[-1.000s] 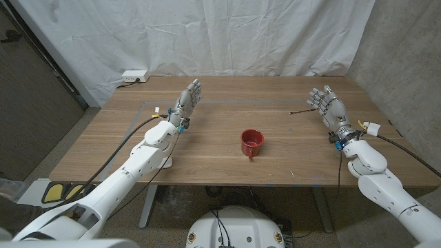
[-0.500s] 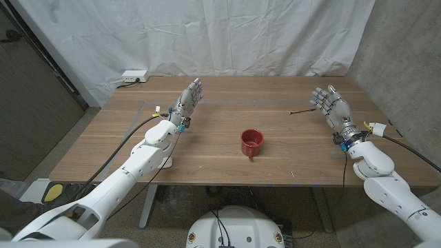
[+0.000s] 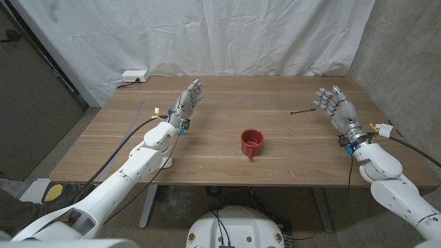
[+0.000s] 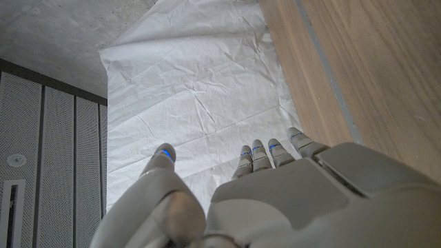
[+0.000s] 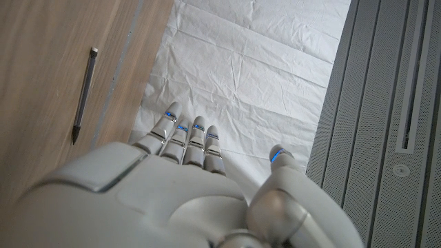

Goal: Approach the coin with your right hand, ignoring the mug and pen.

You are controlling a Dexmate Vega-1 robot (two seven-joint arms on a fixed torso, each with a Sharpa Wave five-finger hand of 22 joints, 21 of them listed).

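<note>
My right hand (image 3: 339, 109) hangs above the tabletop's (image 3: 207, 151) far right part, fingers spread and reaching away from me, nothing in it. The trouble is the coin: I cannot find it anywhere on the wood, so it is either too small to make out or hidden, and I cannot say which way it lies from my hand. What I do see close by is the pen (image 3: 302, 110), a thin dark stick just beside my fingertips toward the middle of the tabletop, its long axis running roughly across the tabletop. The red mug (image 3: 251, 143) stands well apart, nearer me and toward the centre. My left hand (image 3: 187, 100) hangs open on the far left side, much farther from all this.
</note>
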